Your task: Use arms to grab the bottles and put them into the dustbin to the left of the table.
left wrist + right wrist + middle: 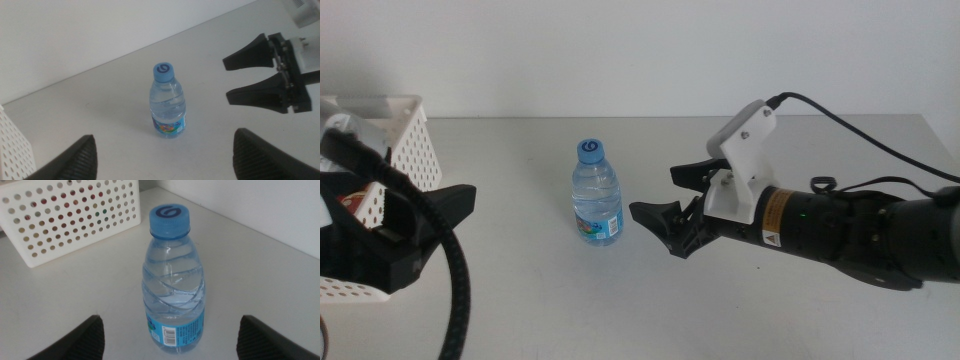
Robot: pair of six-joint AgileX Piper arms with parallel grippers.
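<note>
On the bench point(770, 320) the dustbin point(415, 135) stands well apart from the water bottle point(596, 193), on the side away from the right gripper point(665, 200). That gripper is near the bottle, spread wide and holding nothing; the left gripper point(165, 155), also wide and empty, waits by the dustbin. The tall, light bottle may tip if one jaw nudges it before closing, or slip from a high pinch.

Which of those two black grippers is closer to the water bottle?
The right gripper, on the white-housing arm, open just beside the water bottle. The left gripper waits farther off by the white basket.
</note>
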